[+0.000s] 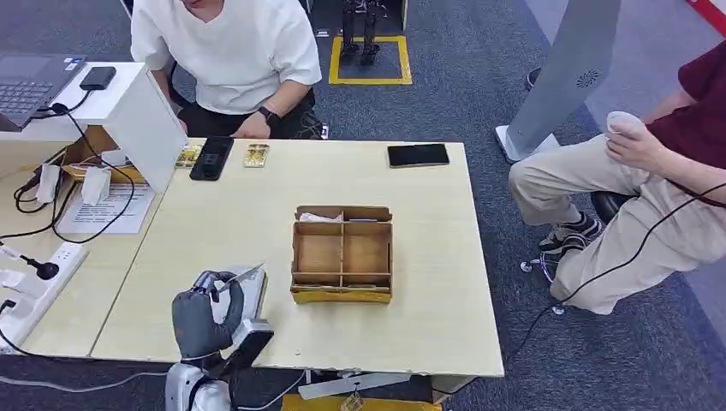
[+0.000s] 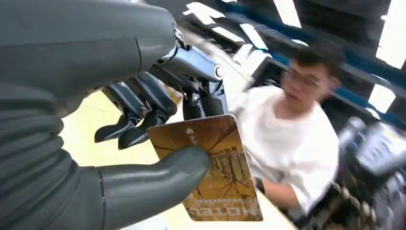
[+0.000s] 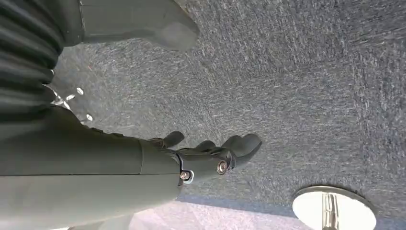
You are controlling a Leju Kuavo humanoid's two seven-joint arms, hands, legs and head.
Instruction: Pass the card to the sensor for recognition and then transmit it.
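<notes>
Glossy amber printed plastic card (image 2: 218, 167); matt grey rubbery left hand (image 2: 143, 120); bare brown plywood compartment box (image 1: 342, 254) mid-frame; smooth pale laminate table (image 1: 428, 300); rough blue-grey carpet (image 3: 297, 72).

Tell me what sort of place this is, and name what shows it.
Probably an office or lab set up as a robot test station. A wooden desk stands on grey carpet, with a laptop and a power strip to one side, and two seated people watch as the left hand holds a card.

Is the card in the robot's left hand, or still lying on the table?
In the hand. The left hand pinches the card between thumb and fingers; the head view shows it raised off the table.
</notes>
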